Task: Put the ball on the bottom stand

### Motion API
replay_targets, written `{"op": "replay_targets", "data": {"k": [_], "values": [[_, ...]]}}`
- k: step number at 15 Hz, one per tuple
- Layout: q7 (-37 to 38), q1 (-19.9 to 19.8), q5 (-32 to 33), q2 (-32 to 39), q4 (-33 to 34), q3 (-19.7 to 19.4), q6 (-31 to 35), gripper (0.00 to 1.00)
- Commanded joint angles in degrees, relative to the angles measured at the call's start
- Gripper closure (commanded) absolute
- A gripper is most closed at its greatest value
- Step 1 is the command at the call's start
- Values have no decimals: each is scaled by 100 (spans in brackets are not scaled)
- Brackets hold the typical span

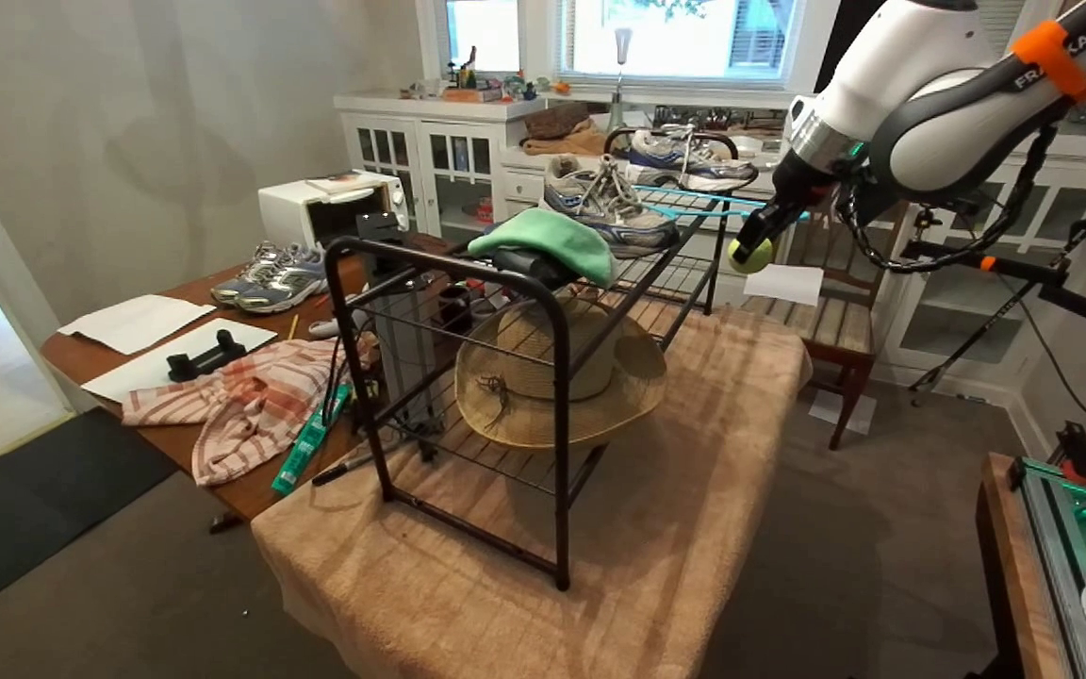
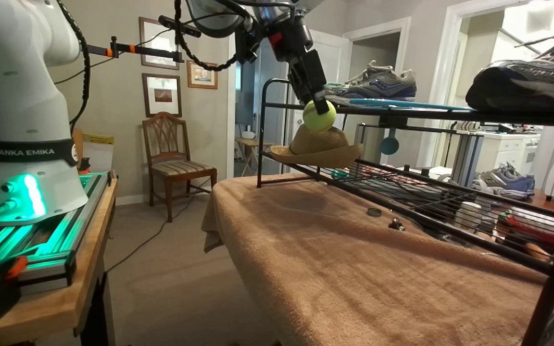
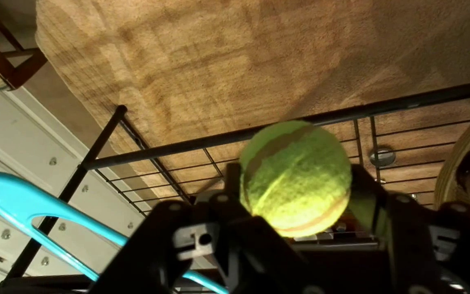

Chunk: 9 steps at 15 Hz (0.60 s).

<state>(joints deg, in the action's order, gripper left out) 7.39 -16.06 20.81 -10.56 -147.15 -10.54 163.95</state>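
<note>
- The ball [image 2: 319,120], yellow-green and round, is up in the air, apart from the bottom shelf [image 3: 202,143].
- The hand [image 3: 296,179] has hold of it: its two dark fingers [image 2: 321,103] press in from opposite sides, spread just as wide as the ball.
- In an exterior view the ball shows in front of the straw hat [image 2: 318,154] and across the line of the top shelf [image 2: 431,114].
- In the wrist view the ball hides a stretch of the bottom shelf's edge; I cannot tell whether it hangs directly over the shelf.
- The hat sits crown up on the bottom shelf, toward one end of the dark metal rack [image 1: 561,453].
- The top shelf carries two grey-and-blue shoes [image 1: 614,206], a light-blue hanger [image 3: 4,194] and a green dome-shaped thing [image 1: 548,236].
- The rack stands on a tan cloth-covered desk [image 1: 713,405].
- Beside it, a wooden desk [image 1: 76,365] holds a pair of grey shoes [image 1: 281,281] and a striped cloth [image 1: 251,405].
- In an exterior view a wooden chair [image 2: 178,167] with a striped seat stands near the wall, well apart from the rack.
</note>
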Motion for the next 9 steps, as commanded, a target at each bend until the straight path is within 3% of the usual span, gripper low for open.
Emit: {"op": "replay_targets", "data": {"k": [1,4,9], "values": [[-312,-137,-11,184,-193,-43,755,59],[-434,-34,-68,585,-145,-235,1357,59],[-340,9,-257,1364,94,-219,2134,59]]}}
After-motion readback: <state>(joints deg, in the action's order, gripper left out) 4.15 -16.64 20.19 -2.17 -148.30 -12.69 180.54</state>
